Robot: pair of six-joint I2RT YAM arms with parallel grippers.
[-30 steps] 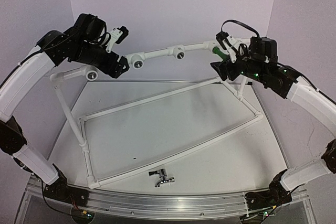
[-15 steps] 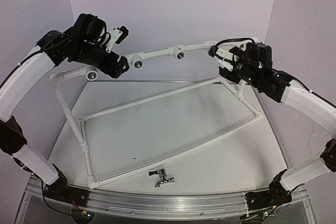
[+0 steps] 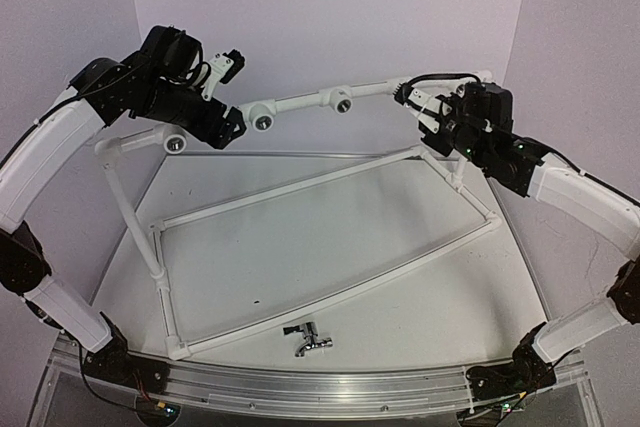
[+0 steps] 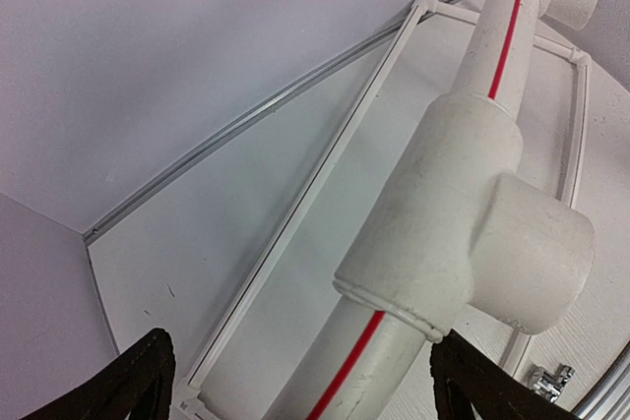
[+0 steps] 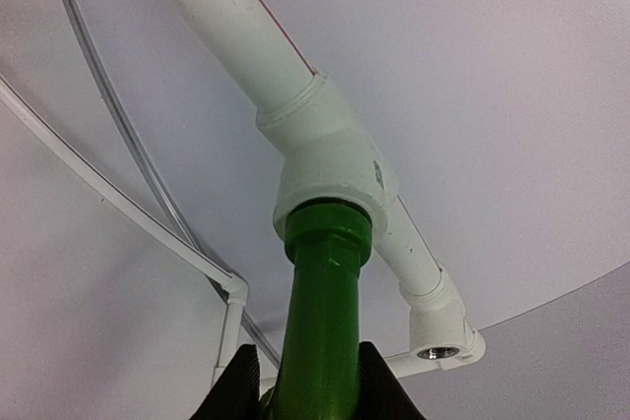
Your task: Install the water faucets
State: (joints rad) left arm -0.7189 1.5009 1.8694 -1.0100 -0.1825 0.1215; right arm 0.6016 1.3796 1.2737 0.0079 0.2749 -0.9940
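The green faucet (image 5: pixel 320 322) sticks out of a white pipe socket (image 5: pixel 330 169) on the raised pipe, its collar seated against the socket's rim. My right gripper (image 5: pixel 310 392) is shut on the faucet's body, one black finger pressed on each side. In the top view that gripper (image 3: pixel 428 112) sits at the pipe's right end and hides the green faucet. The chrome faucet (image 3: pixel 308 339) lies on the table near the front edge and also shows in the left wrist view (image 4: pixel 546 381). My left gripper (image 3: pixel 232 127) is open, its fingers straddling the white pipe (image 4: pixel 394 341) just below a tee socket (image 4: pixel 532 258).
The raised pipe carries more sockets with dark holes (image 3: pixel 264 119) (image 3: pixel 342 101) (image 3: pixel 177 142). A thin white pipe frame (image 3: pixel 300 187) lies on the table under it, with uprights at left and right. An aluminium rail (image 3: pixel 320 387) runs along the front edge.
My right gripper has turned at the wrist, moved in over the green faucet and closed on it, so the faucet is now hidden from above. The left arm has not moved.
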